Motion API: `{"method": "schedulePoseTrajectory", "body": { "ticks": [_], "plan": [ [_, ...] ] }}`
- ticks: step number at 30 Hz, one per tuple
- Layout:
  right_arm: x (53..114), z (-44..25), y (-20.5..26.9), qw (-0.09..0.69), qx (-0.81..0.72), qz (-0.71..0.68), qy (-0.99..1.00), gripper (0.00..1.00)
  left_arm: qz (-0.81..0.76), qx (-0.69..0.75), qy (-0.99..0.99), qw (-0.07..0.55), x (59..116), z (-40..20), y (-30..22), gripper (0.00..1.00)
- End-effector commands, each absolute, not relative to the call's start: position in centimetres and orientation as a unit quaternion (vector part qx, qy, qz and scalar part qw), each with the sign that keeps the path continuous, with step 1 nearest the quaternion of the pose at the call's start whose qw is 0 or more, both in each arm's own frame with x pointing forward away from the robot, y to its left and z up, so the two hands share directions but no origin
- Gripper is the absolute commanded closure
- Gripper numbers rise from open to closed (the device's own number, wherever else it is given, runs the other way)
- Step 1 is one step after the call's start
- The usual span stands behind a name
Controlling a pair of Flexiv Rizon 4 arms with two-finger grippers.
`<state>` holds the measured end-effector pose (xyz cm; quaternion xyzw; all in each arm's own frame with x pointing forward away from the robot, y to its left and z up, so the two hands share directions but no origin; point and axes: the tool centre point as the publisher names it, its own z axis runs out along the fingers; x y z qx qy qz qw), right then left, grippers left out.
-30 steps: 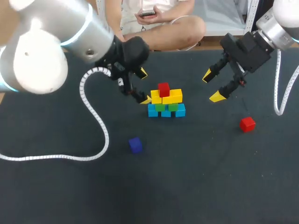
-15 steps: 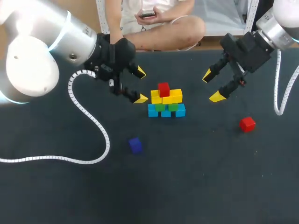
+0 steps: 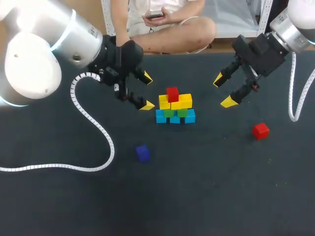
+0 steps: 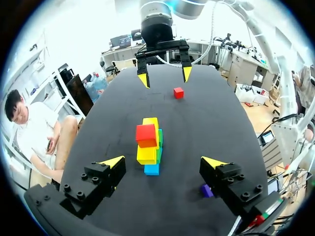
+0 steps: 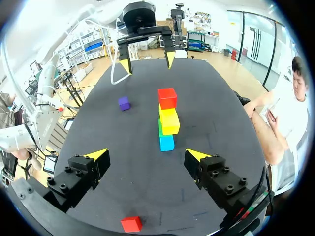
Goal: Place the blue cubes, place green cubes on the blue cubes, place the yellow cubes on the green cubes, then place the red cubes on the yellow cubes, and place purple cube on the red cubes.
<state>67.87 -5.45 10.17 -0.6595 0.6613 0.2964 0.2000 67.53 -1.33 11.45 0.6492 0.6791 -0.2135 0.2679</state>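
Centrally, cube stack [image 3: 174, 109] being flanked by left gripper [image 3: 147, 91], right gripper [image 3: 223, 91], fingers being held spread, empty, loose red cube [image 3: 261, 131] nearby.

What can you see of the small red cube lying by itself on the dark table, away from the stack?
The small red cube is a plain, evenly coloured block, plastic or painted wood by its look. It sits flat on the dark table on my right side, well apart from the stack of coloured cubes, and touches only the table. The open right gripper hangs nearby, clear of it.
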Motion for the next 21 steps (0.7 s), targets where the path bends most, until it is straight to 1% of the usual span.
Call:
{"method": "schedulePoseTrajectory", "body": {
  "ticks": [1,7,11,14,21],
  "plan": [
    [67.9,10.2,-5.4,0.2,-0.659,0.297,0.661,0.0,-0.214,0.65,0.679,0.267,67.6,11.5,-1.3,0.0],
    [67.8,10.6,-5.6,0.199,-0.67,0.287,0.655,0.0,-0.214,0.65,0.679,0.267,67.6,11.5,-1.3,0.0],
    [66.9,11.6,-6.3,0.152,-0.713,0.217,0.65,0.0,-0.214,0.65,0.679,0.267,67.6,11.5,-1.3,0.0],
    [65.8,11.9,-7.7,0.131,-0.72,0.177,0.658,0.0,-0.214,0.65,0.679,0.267,67.6,11.5,-1.3,0.0],
    [63.1,11.0,-11.7,0.115,-0.685,0.155,0.703,0.0,-0.214,0.65,0.679,0.267,67.6,11.5,-1.3,0.0]
  ]
}}
